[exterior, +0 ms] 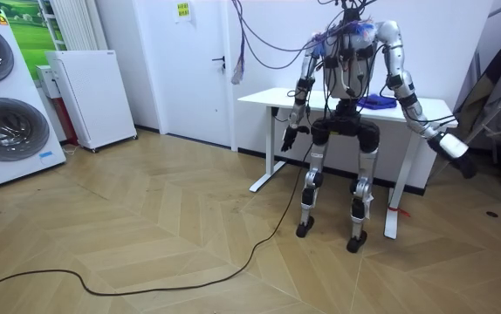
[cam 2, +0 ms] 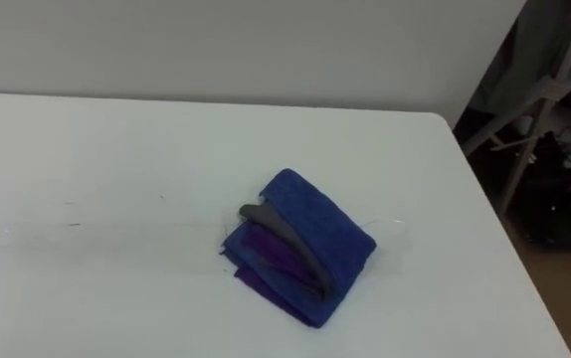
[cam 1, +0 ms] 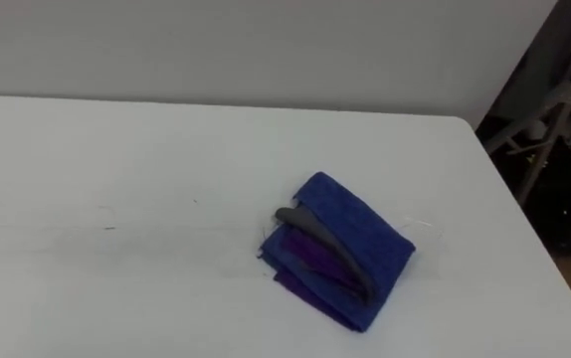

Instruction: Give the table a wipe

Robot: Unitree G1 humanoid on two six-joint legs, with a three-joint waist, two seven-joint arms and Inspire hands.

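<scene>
White table (cam 1: pixel 116 149), blue cloth (cam 1: pixel 340 249) atop (untouched), left hand (exterior: pixel 289 138), right hand (exterior: pixel 464 164) below

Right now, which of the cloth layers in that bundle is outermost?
The blue layer; it wraps over the top, while the grey layer and the purple layer only peek out at its open edge.

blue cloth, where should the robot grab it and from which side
Likely from above and the right, with the right hand: the blue cloth lies flat, right of centre on the table. Clasp its closed right edge; loose layers gape on its left.
</scene>
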